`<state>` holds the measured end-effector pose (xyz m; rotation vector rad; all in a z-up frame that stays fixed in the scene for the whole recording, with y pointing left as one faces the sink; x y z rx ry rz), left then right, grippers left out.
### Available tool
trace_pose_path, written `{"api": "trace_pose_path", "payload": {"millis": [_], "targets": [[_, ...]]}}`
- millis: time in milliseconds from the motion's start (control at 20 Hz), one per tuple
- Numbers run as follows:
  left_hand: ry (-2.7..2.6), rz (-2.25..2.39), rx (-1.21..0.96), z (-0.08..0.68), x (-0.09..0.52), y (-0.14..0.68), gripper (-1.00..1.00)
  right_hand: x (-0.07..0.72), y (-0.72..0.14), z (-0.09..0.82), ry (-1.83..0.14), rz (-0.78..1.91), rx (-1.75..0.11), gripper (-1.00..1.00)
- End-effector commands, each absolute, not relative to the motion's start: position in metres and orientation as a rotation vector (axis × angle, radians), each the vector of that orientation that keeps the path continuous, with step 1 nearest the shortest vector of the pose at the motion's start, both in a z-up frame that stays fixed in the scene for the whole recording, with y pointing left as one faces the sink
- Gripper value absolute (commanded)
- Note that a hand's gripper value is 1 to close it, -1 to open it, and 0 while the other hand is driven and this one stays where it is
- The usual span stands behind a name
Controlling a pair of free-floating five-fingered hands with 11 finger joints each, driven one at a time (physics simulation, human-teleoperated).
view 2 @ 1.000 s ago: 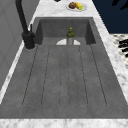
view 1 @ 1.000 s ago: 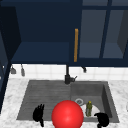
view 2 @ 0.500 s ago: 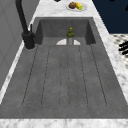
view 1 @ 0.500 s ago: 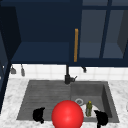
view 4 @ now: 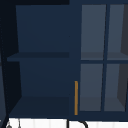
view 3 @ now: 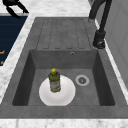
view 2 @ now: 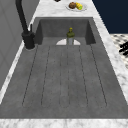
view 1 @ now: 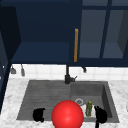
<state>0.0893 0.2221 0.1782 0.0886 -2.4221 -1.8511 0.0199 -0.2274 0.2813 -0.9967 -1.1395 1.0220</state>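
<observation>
Right robot hand (view 1: 100, 115) loosely open beside green bottle (view 1: 89, 108) on white plate (view 3: 66, 96), left robot hand (view 1: 38, 114) idle, holding nothing

Nothing readable anywhere, honestly. The bottle (view 3: 54, 80) in the sink has a label on it, but the print is just a blur, no words or numbers.

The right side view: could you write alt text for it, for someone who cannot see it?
A yellow-green bottle stands upright on a white plate in a grey sink basin, left of the round drain. Behind lie a ribbed draining board and a black faucet; a black robot hand hovers at the top left corner.
</observation>
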Motion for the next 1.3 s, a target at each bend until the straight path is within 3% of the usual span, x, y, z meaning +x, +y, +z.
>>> {"api": "trace_pose_path", "payload": {"millis": [0,1250], "targets": [[-2.422,-1.851,0.089,0.178,0.089,0.222,0.00,0.016,-0.226,0.290,-1.140,0.883,-0.997,-1.00],[-2.425,-1.848,0.097,0.178,0.090,0.222,0.00,0.024,-0.215,0.297,-1.192,0.521,-0.939,-1.00]]}}
